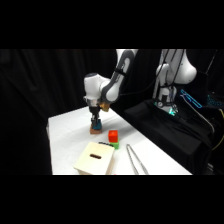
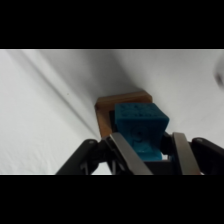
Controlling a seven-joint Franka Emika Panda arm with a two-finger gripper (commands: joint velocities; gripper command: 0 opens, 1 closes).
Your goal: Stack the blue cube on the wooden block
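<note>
Above the wooden block (image 2: 106,116), we hold the blue cube (image 2: 140,125) pinched in our gripper (image 2: 150,157); it sits off-centre, so releasing may tip it off.

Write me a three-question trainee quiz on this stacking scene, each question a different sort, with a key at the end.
1. True or false: the blue cube lies loose on the table, far from the gripper.
2. Multiple choice: in the wrist view, what shows directly beneath the blue cube? A. the red cube B. the wooden block C. the metal tongs
3. Fill in: the pale wooden box nearest the camera has a dark ____ in its top.

Key:
1. False: it sits between the jaws, which are closed on its sides.
2. B: the block's brown top edge shows behind and to the left of the cube.
3. slot
</note>
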